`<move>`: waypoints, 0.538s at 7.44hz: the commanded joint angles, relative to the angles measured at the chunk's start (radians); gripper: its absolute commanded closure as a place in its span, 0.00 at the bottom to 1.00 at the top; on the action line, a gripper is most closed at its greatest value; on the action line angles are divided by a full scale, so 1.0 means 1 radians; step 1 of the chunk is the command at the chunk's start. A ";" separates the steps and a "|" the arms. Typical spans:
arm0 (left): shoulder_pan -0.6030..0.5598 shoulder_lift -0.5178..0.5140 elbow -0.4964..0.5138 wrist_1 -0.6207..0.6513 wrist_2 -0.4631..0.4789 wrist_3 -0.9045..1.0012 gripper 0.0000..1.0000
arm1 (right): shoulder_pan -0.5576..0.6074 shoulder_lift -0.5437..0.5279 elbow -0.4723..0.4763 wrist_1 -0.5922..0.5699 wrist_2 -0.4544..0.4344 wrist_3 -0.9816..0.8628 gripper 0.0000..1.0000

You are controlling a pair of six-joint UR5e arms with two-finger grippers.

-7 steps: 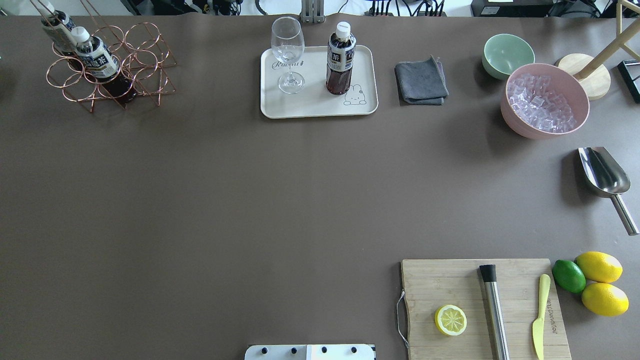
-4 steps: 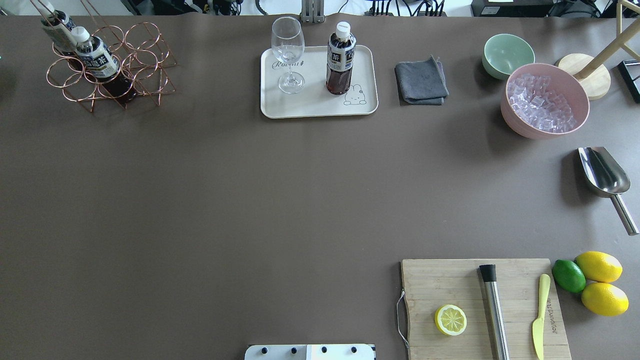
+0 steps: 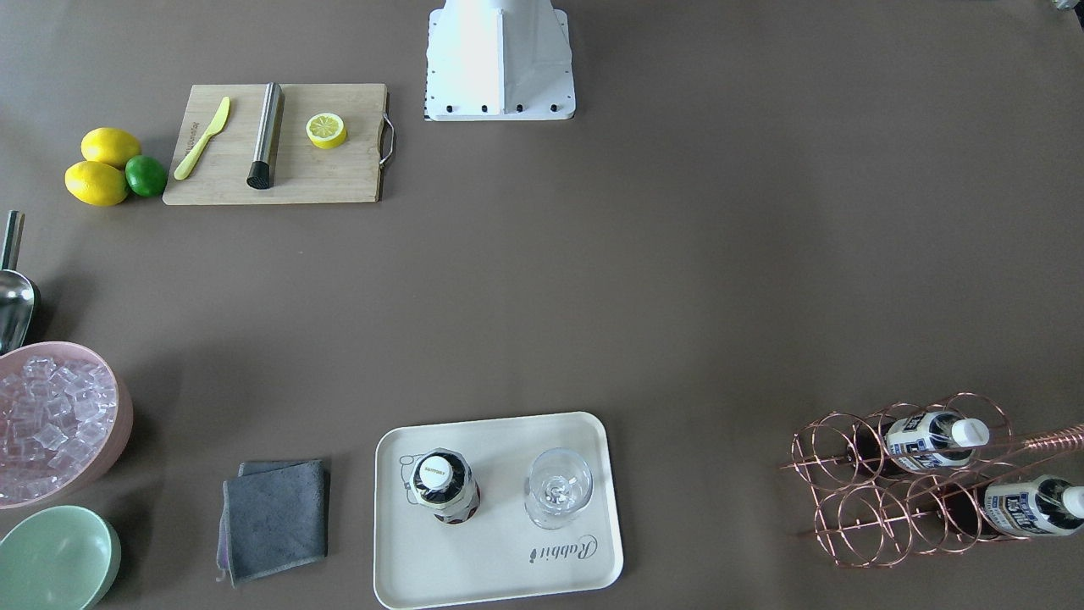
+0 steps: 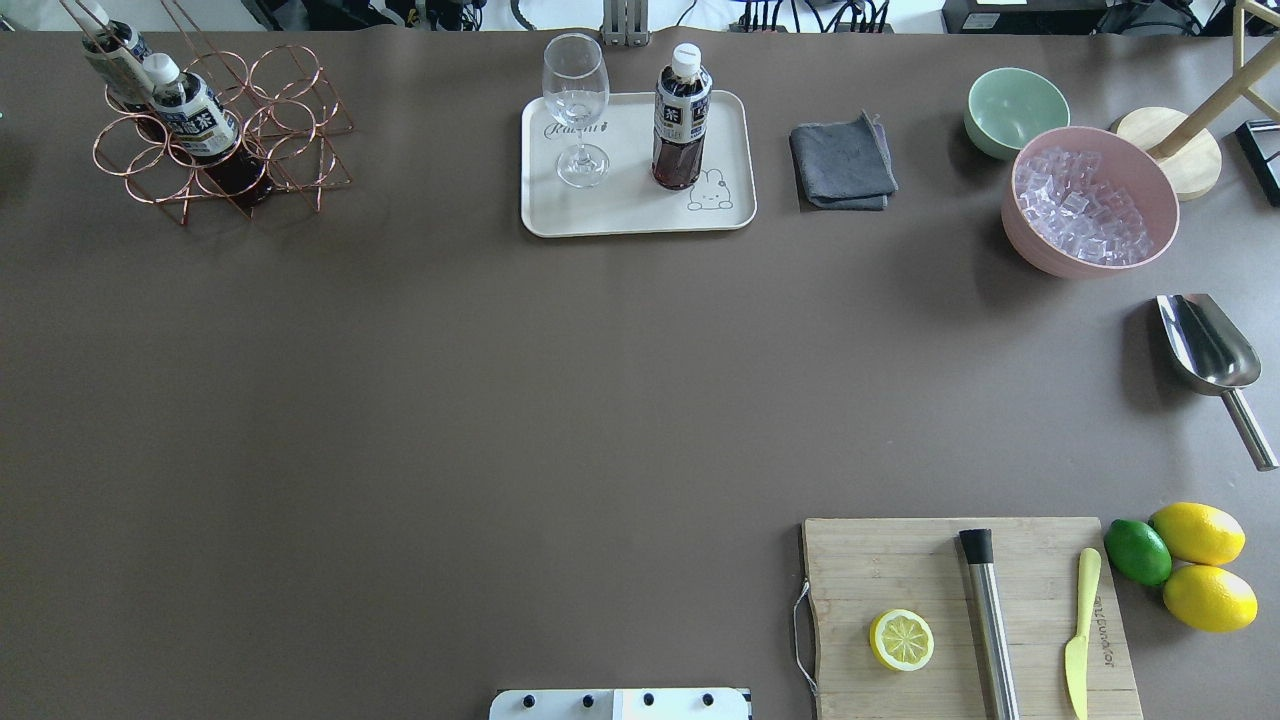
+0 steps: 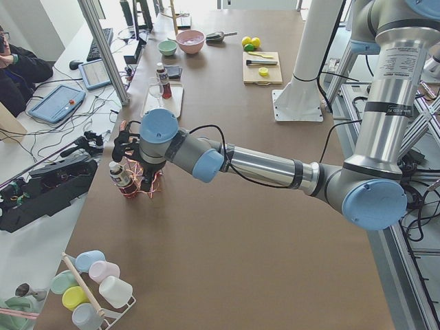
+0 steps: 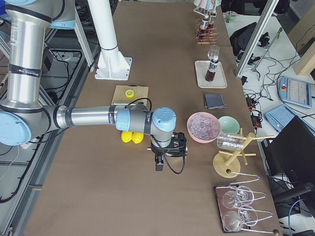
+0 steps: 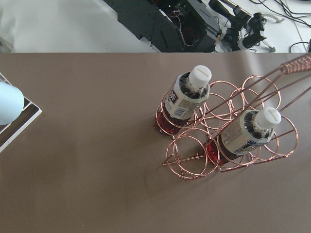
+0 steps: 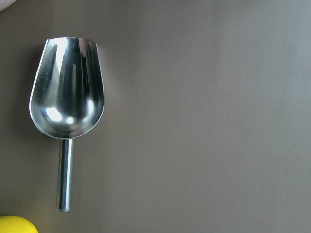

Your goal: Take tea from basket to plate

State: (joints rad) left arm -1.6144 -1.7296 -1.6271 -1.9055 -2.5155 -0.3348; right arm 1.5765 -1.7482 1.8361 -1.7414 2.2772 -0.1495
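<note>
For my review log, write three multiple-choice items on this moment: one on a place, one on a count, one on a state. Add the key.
1. Where does the wine glass stand?
A. in the basket
B. in the pink bowl
C. on the tray

2. How many tea bottles sit in the basket?
A. two
B. three
C. none

3. What state is the pink bowl in?
A. empty
B. filled with ice cubes
C. tipped over

Key: 1 C, since the glass's foot rests on the tray's cream surface. 2 A, since only two of the wire rings hold a bottle. 3 B, since the bowl stands upright with clear cubes heaped inside.
</note>
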 commanded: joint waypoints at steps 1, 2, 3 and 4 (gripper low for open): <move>-0.004 0.035 0.051 0.011 0.003 -0.015 0.02 | -0.001 -0.001 0.000 0.000 0.001 0.002 0.00; 0.004 0.035 0.073 0.028 0.004 -0.015 0.02 | -0.001 -0.001 0.000 0.000 0.002 0.005 0.00; 0.017 0.033 0.104 0.067 0.018 -0.012 0.02 | -0.001 -0.001 0.000 0.000 0.002 0.007 0.00; 0.055 0.032 0.099 0.153 0.090 0.029 0.02 | 0.000 -0.001 -0.001 0.000 0.004 0.007 0.00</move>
State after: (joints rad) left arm -1.6038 -1.6968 -1.5457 -1.8578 -2.5013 -0.3464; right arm 1.5756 -1.7489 1.8361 -1.7411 2.2791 -0.1443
